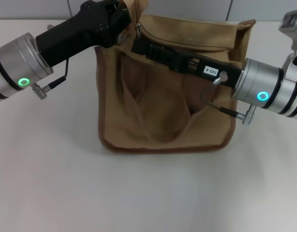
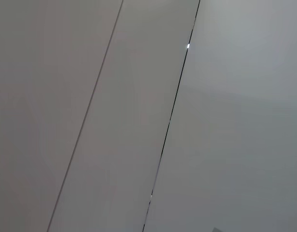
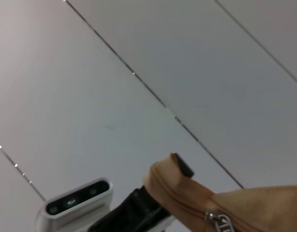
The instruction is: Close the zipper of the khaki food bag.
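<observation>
While the khaki food bag [image 1: 163, 111] stands upright on the white counter [image 1: 139, 193], both arms reach in over its top from either side. It is a boxy tan canvas bag with darker brown trim along its bottom edge and corners, a big front pocket that sags in soft folds, and a loop of fabric handle hanging down across the front. Its top edge runs across the far side, with the zipper [image 1: 187, 44] following that edge as a tan line.

From the left, the left gripper [image 1: 120, 17] comes in at the bag's far left top corner, its black body lying right against the fabric there. A bit of tan cloth rises beside its tip, and from the right wrist view the corner of the bag [image 3: 187, 193] looks pinched up with a black fingertip [image 3: 182, 165] showing over the folded edge, so these jaws appear clamped on the bag's corner.

From the right, the right gripper [image 1: 139, 44] stretches long and low across the bag's opening, its tip close to the left one near that same corner. A small silver pull tab [image 3: 221, 222] sits on the zip line close under the right wrist camera, just beside the pinched corner. Whether the right jaws are closed on it or released, I cannot tell.
</observation>
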`<state>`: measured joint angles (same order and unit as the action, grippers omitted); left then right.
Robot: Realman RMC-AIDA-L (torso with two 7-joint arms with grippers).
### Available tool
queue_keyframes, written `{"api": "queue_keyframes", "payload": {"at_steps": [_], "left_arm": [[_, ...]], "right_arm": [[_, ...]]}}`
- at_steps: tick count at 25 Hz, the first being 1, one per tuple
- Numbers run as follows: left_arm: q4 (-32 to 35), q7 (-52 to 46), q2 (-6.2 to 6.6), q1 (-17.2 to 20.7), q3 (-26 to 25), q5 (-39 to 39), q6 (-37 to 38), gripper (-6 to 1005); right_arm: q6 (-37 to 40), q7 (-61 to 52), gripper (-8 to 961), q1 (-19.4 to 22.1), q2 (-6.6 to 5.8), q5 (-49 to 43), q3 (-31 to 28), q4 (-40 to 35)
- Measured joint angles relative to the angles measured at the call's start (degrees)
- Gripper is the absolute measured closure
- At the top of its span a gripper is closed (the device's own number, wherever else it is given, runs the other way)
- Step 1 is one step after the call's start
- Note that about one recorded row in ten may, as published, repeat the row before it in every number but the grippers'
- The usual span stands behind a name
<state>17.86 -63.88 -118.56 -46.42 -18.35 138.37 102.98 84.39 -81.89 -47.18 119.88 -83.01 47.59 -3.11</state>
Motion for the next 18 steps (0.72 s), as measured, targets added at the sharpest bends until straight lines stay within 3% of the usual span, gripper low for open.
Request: {"api": "queue_keyframes", "payload": {"at_steps": [14, 18], "left_arm": [[-0.5, 0.7, -0.09, 0.1, 0.1, 0.0, -0.2, 969], [-0.7, 0.7, -0.05, 0.2, 0.1, 0.0, -0.4, 969]], "right_arm": [[-0.5, -0.4, 575, -1.2, 0.00, -0.2, 0.2, -0.2], [-0.3, -0.4, 652, -1.2, 0.00, -0.3, 0.2, -0.2]]}}
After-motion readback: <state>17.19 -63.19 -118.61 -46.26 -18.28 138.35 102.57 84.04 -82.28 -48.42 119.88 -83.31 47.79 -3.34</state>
